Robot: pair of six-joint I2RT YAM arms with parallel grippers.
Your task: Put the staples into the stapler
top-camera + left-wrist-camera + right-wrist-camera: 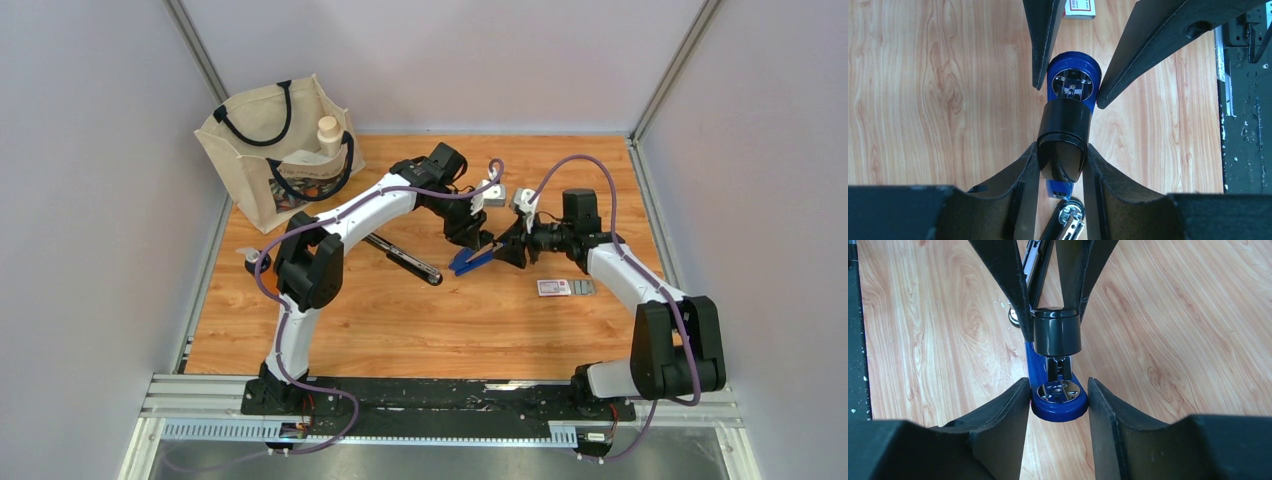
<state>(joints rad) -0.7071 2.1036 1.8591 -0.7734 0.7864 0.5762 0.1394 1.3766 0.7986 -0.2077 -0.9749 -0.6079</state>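
**2 sets of fingers on 1 stapler, staples lying out on the counter**

1 cream tote bag stands well apart from the left fingers, at the far left corner of the counter. 1 pale bottle sticks out of it; what else it holds is unclear. 1 white box with red print lies flat near the right fingers, toward the arm bases. Whether anything is inside it cannot be seen. Grey staples lie against its outer end, too small to count.

1 blue stapler sits between the 2 sets of fingers. The left fingers clamp its black head, and the right fingers press both sides of its blue base. 1 long black bar lies just beside the left fingers, on the bag's side.

Bare wood runs from the fingers to the near edge, and walls close the other 3 sides.
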